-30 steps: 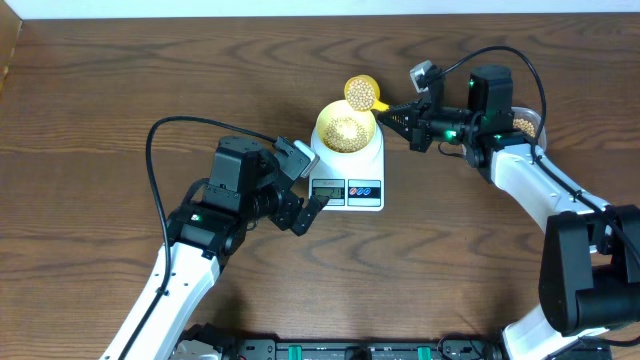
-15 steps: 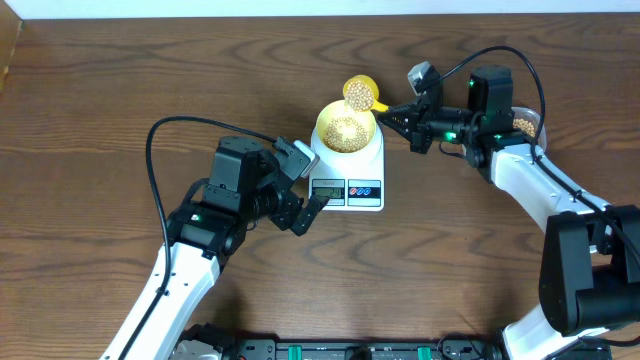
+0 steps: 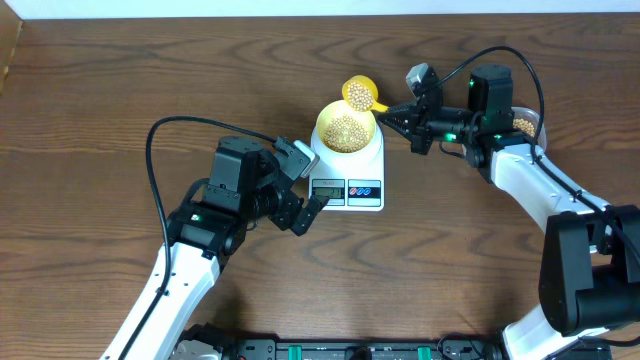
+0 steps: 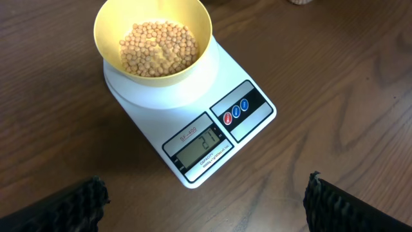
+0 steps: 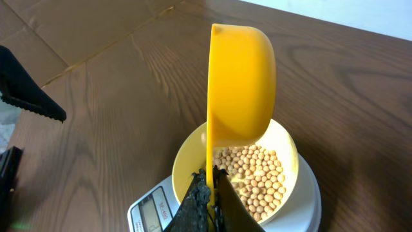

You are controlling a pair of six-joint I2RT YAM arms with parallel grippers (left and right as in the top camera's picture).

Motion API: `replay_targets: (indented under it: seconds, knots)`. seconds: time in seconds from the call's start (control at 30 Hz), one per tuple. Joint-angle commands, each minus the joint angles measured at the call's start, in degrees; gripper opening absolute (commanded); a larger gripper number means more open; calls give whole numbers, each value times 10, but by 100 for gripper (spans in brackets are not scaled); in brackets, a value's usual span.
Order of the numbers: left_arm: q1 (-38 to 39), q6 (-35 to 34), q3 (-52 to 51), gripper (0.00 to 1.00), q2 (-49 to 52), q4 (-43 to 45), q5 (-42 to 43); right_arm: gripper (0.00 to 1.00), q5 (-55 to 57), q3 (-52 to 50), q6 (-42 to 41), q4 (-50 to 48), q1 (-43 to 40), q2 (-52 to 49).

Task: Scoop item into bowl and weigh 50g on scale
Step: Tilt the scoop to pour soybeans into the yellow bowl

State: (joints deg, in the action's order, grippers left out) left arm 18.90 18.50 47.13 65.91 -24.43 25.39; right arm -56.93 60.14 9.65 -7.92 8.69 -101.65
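We clamp the loaded scoop [image 3: 359, 93] in our right claw [image 5: 207, 193], the bowl [image 4: 109, 26] just ahead below it, so tipping gently comes next; our left claw [image 4: 203, 193] gapes wide.

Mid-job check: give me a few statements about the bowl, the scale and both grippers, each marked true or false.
1. The bowl sits on the scale. True.
2. The display reads 50. False: it reads 21.
3. The right gripper is shut on the handle of the scoop. True.
4. The left gripper grips the bowl's rim. False: it is open and empty, in front of the scale, apart from the bowl.
5. The bowl is empty. False: beans cover its bottom.
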Motion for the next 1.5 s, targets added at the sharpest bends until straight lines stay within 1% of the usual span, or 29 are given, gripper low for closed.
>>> replay_targets:
  seconds: [0.0, 0.53, 1.03, 1.47]
  knots:
    - [-2, 12, -9, 100, 3, -2, 5, 1, -2, 1, 25, 0, 4, -7]
    - [-2, 12, -9, 100, 3, -2, 5, 1, -2, 1, 61, 0, 4, -7]
    - [-2, 12, -9, 100, 3, -2, 5, 1, -4, 1, 156, 0, 4, -7]
    - [-2, 12, -9, 100, 3, -2, 5, 1, -4, 1, 207, 0, 4, -7]
